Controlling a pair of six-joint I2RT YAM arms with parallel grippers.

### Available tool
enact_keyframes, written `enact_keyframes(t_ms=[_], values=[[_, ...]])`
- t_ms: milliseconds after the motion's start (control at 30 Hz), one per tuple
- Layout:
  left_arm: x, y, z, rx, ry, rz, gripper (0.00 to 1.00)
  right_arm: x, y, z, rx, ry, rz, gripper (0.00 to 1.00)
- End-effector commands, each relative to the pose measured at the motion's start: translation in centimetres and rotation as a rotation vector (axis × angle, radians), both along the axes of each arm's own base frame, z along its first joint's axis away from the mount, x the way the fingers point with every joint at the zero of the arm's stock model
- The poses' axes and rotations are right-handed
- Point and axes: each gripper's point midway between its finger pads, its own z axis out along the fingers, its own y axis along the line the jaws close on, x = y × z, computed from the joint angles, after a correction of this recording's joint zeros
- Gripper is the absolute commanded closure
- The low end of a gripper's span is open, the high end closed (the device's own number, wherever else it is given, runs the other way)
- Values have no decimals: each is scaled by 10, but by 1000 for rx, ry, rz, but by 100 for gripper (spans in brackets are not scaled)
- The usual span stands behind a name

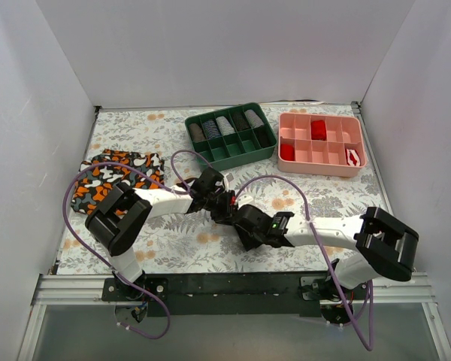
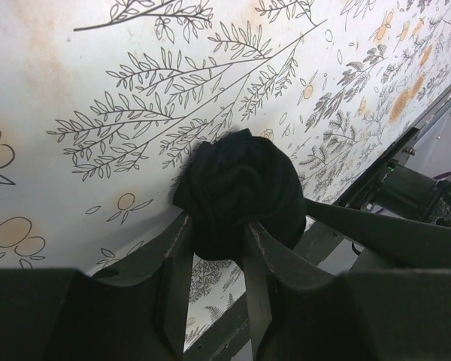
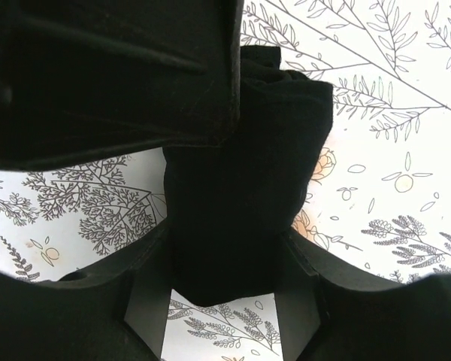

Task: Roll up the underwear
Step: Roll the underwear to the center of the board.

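Note:
The underwear is a tight black fabric roll lying on the leaf-printed table cover near the table's middle front. My left gripper is shut on one end of the roll, whose spiral faces the left wrist camera. My right gripper comes from the opposite side, and its two fingers press against both flanks of the underwear. In the top view the left gripper and right gripper meet tip to tip and hide most of the roll. The left gripper's dark body fills the upper left of the right wrist view.
A camouflage-patterned garment lies flat at the left. A green divided tray with rolled items stands at the back centre, and a pink divided tray with red items beside it on the right. White walls enclose three sides.

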Motion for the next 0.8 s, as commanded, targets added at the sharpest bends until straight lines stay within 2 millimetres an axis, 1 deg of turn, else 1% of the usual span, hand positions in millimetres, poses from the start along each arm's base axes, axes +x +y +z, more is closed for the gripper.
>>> enact_keyframes(t_ms=[0,33,67,100,133,167,200,233,300,367,433,467,500,533,600,633,667,700,733,767], values=[[-14,37,-45,212,51,13,78,-54,-39,-71,-154,287,53,61],[-14,38,-46,214,54,16,78,-58,-44,-76,-165,305,52,63],[-12,38,-43,210,47,19,76,-59,-42,-78,-151,318,48,66],[-12,38,-43,208,45,20,76,-64,-42,-79,-143,351,52,69],[-10,39,-41,206,41,26,75,-66,-45,-83,-145,379,39,73],[-8,39,-39,200,35,28,73,-70,-49,-86,-148,403,34,78],[-7,40,-37,197,34,34,71,-70,-49,-88,-145,409,30,90],[-4,41,-36,195,33,43,70,-75,-49,-89,-135,437,32,98],[3,42,-30,187,15,59,65,-79,-48,-89,-116,460,30,99],[11,45,-24,175,1,83,64,-80,-45,-84,-107,475,20,99],[22,50,-13,162,-25,121,59,-75,-37,-74,-80,465,15,99],[27,51,-7,154,-37,137,56,-72,-34,-70,-69,456,9,99],[33,53,5,136,-61,165,52,-67,-29,-65,-56,443,4,99],[42,59,10,130,-76,197,49,-63,-26,-59,-36,437,-7,99],[52,67,23,126,-99,257,47,-56,-25,-52,-28,417,-28,99],[62,76,34,117,-128,301,43,-47,-19,-44,-6,394,-36,99],[67,81,40,113,-139,326,36,-45,-21,-40,-17,388,-46,99],[70,86,46,108,-148,346,36,-39,-21,-36,-11,376,-60,99],[77,93,60,91,-179,379,36,-29,-18,-28,-1,335,-73,99],[80,99,64,96,-196,400,36,-27,-20,-24,-12,330,-75,99]])
